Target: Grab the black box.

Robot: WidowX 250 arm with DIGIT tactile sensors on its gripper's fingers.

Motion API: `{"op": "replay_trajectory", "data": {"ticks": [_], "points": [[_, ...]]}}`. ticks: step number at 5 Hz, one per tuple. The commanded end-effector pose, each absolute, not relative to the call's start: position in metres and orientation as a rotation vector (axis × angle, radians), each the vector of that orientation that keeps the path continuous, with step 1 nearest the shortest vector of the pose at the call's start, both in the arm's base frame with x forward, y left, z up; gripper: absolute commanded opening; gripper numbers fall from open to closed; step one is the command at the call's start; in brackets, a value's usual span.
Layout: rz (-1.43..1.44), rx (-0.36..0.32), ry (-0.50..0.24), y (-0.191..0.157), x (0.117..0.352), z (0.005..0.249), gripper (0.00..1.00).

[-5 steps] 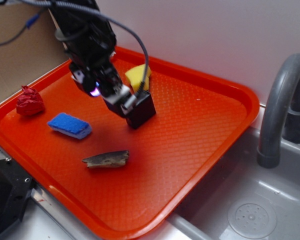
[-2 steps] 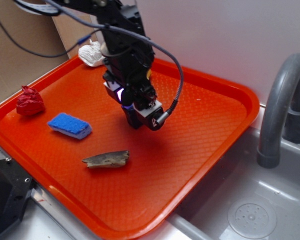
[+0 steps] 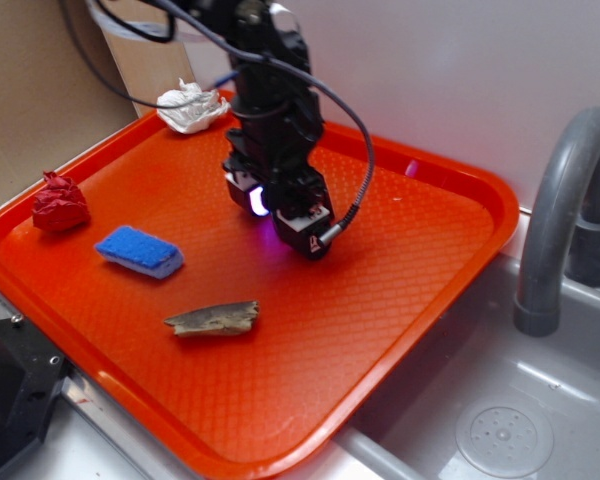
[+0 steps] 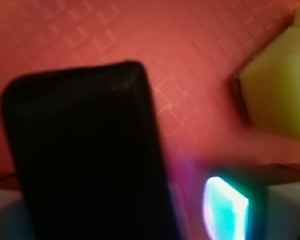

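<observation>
The tray (image 3: 420, 290) is sitting beside a sink (image 3: 540, 400) with a grey faucet (image 3: 560, 210). Several items are lying on the tray: a blue sponge (image 3: 139, 250) at the left, a red crumpled wad (image 3: 60, 203) near the left rim, a brown flat scrap (image 3: 212, 319) toward the front, and a white crumpled wad (image 3: 192, 107) at the back rim. All four are lying well apart from the gripper (image 3: 302, 238) and are not blocking it. A grey cable (image 3: 352, 195) is looping off the arm's right side.

In the exterior view the arm is standing over the tray centre with the gripper pointing down close to the surface. A purple light is glowing on its body. The arm is hiding the box from this view, and the finger spacing cannot be read here.

The wrist view is showing what the exterior view is not: the box (image 4: 87, 155) is filling the lower left of the picture, very close to the camera, with tray mesh behind it. A yellow wedge (image 4: 277, 90) is lying on the tray at the right, apart from the box. A cyan-lit part is glowing at the lower right. The gripper is not gripping the box yet.
</observation>
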State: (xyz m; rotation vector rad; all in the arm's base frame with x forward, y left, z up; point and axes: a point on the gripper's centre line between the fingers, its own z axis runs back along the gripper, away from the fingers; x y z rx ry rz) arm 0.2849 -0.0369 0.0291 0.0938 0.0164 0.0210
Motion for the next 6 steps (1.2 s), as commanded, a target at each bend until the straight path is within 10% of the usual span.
{"op": "replay_trajectory", "data": {"ticks": [1,3,6], "points": [[0.049,0.095,-0.058,-0.031,0.285,0.051,0.00],[0.080,0.071,-0.183,0.000,0.244,0.150,0.00],[0.080,0.023,-0.087,0.009,0.217,0.266,0.00]]}}
